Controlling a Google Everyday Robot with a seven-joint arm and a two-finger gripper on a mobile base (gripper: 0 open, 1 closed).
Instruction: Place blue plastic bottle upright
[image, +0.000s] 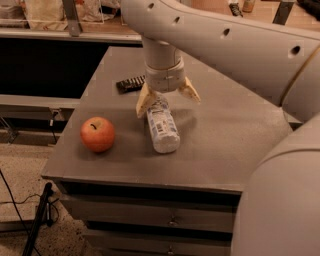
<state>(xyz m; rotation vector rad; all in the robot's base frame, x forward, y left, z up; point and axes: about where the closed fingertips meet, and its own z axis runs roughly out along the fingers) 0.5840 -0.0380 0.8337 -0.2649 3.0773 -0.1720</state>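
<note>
The blue plastic bottle lies on its side on the grey table, base toward me and cap end pointing away, under the gripper. My gripper hangs from the big white arm directly over the bottle's cap end. Its two tan fingers are spread open, one on each side of the bottle's neck, and hold nothing. The cap itself is hidden by the gripper.
A red apple sits on the table left of the bottle. A dark flat remote-like bar lies behind the gripper to the left. The table's front edge has drawers below. A shelf with items runs along the back.
</note>
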